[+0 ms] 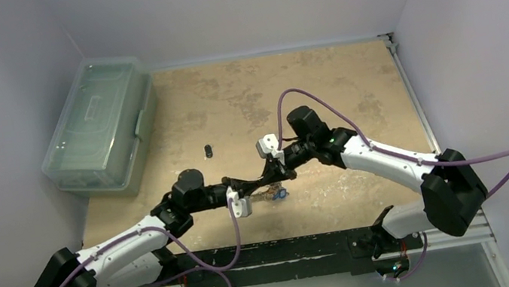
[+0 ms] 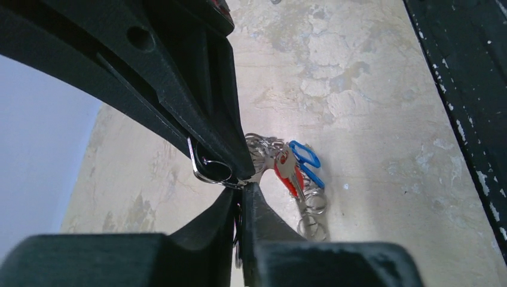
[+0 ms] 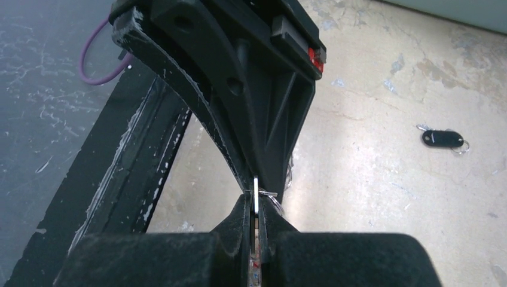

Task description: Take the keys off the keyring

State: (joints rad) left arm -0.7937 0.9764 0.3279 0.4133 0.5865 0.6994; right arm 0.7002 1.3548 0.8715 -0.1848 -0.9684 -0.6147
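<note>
Two tools meet low over the counter. Nearest me, the left tool is pinched on a silvery loop of the keyring, the keys bunched just beyond, blue and red heads showing. Opposite, the right tool is clamped on a thin metal sliver, key or ring I can't tell.

White arm links, black joints, purple cables looping alongside

Mottled tan table: clear lidded bin far-left, black key tag mid-table.
</note>
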